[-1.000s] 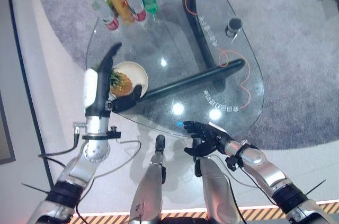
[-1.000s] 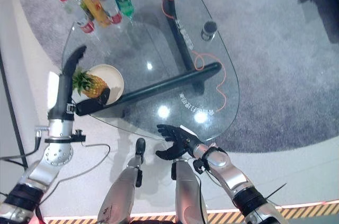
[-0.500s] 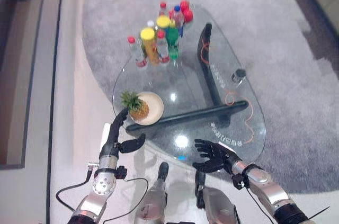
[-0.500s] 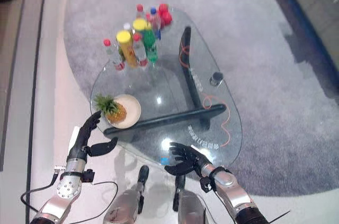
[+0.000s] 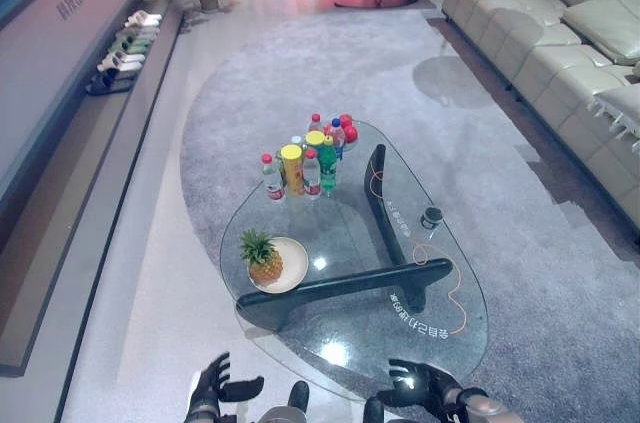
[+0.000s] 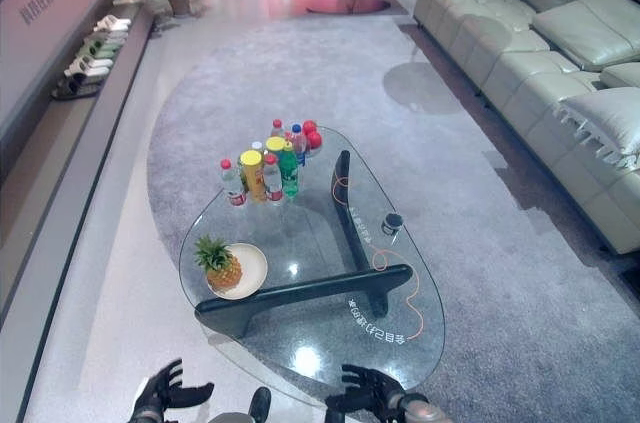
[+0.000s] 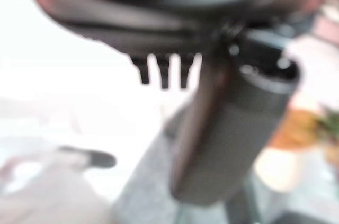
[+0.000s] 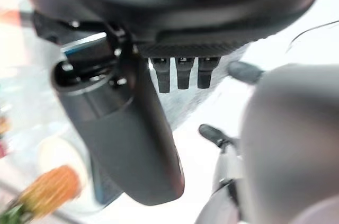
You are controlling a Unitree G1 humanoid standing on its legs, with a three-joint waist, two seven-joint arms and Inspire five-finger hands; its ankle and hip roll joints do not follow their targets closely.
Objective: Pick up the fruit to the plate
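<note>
A pineapple stands on a round cream plate at the left end of the glass table. The fruit and the plate also show in the right wrist view. My left hand hangs low in front of the table's near edge, well short of the plate, fingers spread and holding nothing. My right hand is by the near right edge of the glass, fingers relaxed and holding nothing. In the left wrist view the thumb juts out and the fingertips are straight.
Several bottles cluster at the far end of the table. A small dark cup and an orange cable lie on the right side. A dark base runs under the glass. A sofa stands far right.
The camera has tilted up, so the whole room shows. My left hand has drawn back from the pineapple, which stays on the plate. Both hands now sit by the table's near edge.
</note>
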